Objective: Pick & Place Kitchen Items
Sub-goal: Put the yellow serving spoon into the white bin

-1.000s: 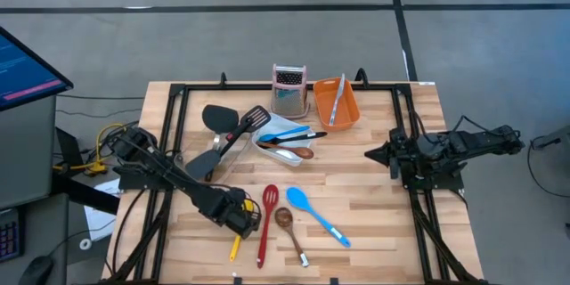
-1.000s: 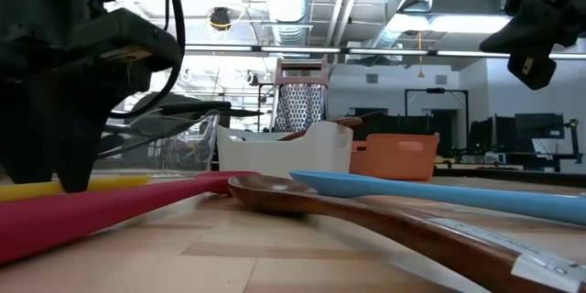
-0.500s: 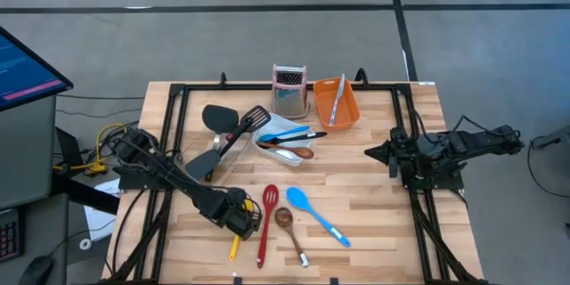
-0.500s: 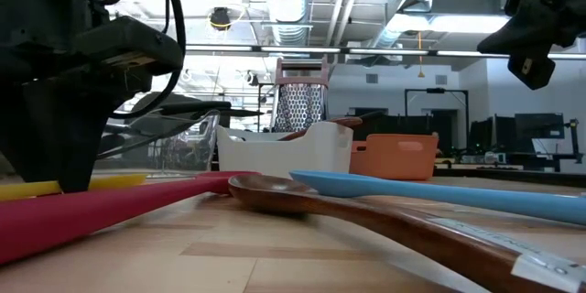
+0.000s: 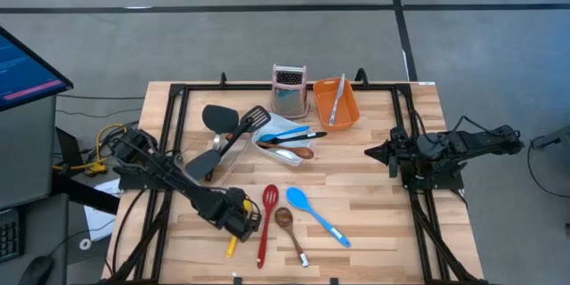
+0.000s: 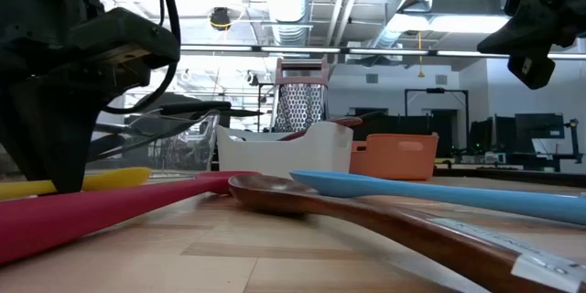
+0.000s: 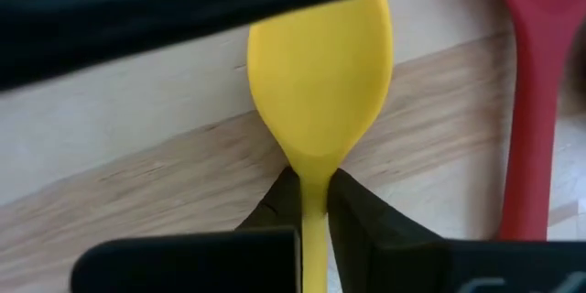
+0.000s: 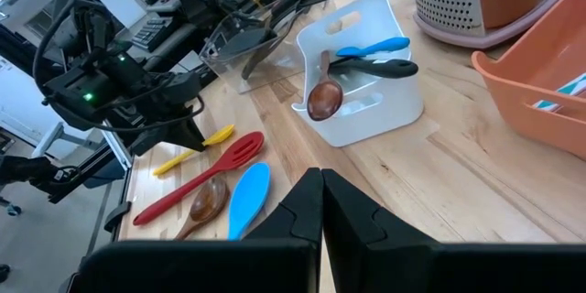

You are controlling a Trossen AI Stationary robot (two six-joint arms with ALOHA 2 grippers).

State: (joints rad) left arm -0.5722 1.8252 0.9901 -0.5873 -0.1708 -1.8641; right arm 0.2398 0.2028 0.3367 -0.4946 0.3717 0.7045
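Yellow spoon's [image 7: 319, 92] neck sits pinched between left gripper's [image 7: 314, 203] fingers.

Even overhead light, bright, soft short shadows on the table [image 5: 374, 196]. Low view: ceiling lights [image 6: 220, 18] glare behind the left gripper [image 6: 69, 160]; near red handle [image 6: 82, 215] and wooden spoon [image 6: 366, 220] soft, close focus lost. Left wrist view: yellow spoon [image 7: 319, 82] ahead of the fingers fairly sharp, dark smear in front of it.
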